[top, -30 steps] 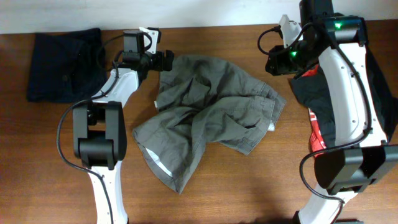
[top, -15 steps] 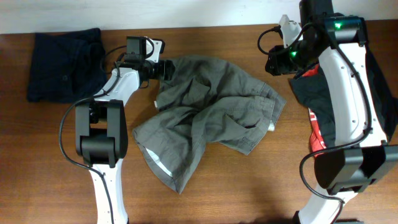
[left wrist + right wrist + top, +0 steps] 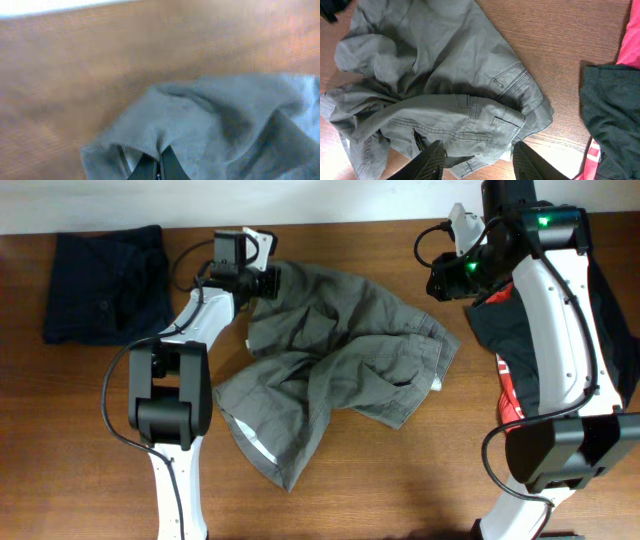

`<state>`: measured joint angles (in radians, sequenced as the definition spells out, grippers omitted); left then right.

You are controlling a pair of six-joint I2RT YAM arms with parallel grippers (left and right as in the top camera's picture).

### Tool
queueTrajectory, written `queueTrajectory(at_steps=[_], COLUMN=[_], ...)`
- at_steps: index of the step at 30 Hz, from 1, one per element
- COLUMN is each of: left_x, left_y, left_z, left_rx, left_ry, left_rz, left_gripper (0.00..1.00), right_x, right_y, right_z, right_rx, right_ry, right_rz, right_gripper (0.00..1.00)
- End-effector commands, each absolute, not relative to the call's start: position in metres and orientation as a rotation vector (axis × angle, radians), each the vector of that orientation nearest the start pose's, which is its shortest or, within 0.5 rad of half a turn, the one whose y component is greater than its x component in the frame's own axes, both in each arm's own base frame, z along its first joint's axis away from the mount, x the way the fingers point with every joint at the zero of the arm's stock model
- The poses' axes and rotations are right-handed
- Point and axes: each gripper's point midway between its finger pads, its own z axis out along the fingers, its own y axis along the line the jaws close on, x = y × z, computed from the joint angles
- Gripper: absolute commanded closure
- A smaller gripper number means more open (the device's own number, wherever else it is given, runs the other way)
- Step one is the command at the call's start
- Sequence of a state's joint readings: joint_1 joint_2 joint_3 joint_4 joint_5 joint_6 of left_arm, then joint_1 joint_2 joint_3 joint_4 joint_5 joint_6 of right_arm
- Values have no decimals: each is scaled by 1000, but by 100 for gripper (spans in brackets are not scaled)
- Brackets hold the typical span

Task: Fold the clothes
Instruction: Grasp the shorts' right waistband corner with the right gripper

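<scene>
The left fingers (image 3: pixel 146 171) were clamped on a fold of the grey garment (image 3: pixel 340 370), which lay crumpled on the bench (image 3: pixel 400 490). The right fingers (image 3: pixel 432 160) stood partly open above it, empty.

We read this as a robotics lab. A wooden table (image 3: pixel 350 500) carries 2 black-and-white arms near its front edge, the left arm (image 3: pixel 168 395) and the right arm (image 3: pixel 560 330). There is a loose black cable (image 3: pixel 103 395), a green status light (image 3: pixel 543 221), and a plain white wall (image 3: pixel 300 200) behind its far edge.
</scene>
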<state>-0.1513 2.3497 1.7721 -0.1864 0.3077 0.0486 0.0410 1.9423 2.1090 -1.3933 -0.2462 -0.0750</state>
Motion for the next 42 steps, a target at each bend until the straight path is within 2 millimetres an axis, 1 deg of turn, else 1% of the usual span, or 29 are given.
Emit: queueTrajectory(at_steps=[1, 2, 3, 6, 8, 11, 12, 16, 19, 20, 21, 24, 26, 30, 33, 38, 42], left_x=[636, 641, 648, 657, 656, 651, 650, 647, 643, 642, 641, 639, 637, 635, 634, 633, 632], left_y=[-121, -117, -112, -103, -101, -101, -101, -101, -101, -103, -103, -105, -105, -105, -106, -108, -107], left_z=[101, 114, 131, 169, 185, 196, 197, 194, 190, 188, 188, 184, 183, 180, 179, 178, 176], left_rx=[337, 331, 323, 310, 307, 306, 306, 304, 305, 307, 308, 315, 314, 321, 324, 326, 326], left_ry=[2180, 2159, 2133, 2095, 2102, 2126, 2133, 2157, 2179, 2186, 2190, 2205, 2215, 2228, 2231, 2239, 2246], left_rz=[-358, -351, -343, -329, -328, -331, -332, -336, -339, -341, -342, -344, -345, -344, -345, -347, -347], left_gripper=[99, 99, 99, 99, 99, 99, 99, 99, 99, 99, 99, 99, 99, 99, 99, 99, 99], right_x=[424, 423, 422, 420, 424, 436, 439, 457, 468, 475, 479, 484, 483, 480, 481, 496, 511], right_y=[63, 63, 63, 62, 59, 50, 48, 36, 35, 36, 37, 38, 41, 50, 51, 52, 53], right_z=[230, 227, 224, 211, 200, 180, 174, 146, 123, 110, 103, 76, 62, 46, 40, 35, 23], right_rx=[-221, -220, -219, -214, -153, -24, 16, 193, 286, 337, 367, 486, 515, 522, 545, 528, 554], right_ry=[2775, 2784, 2794, 2821, 2831, 2823, 2819, 2792, 2781, 2775, 2774, 2800, 2828, 2867, 2871, 2821, 2773], right_rz=[351, 352, 353, 357, 351, 333, 338, 363, 393, 416, 428, 447, 475, 552, 569, 577, 599], right_gripper=[51, 51, 51, 51, 51, 50, 48, 44, 44, 43, 43, 45, 45, 45, 45, 44, 44])
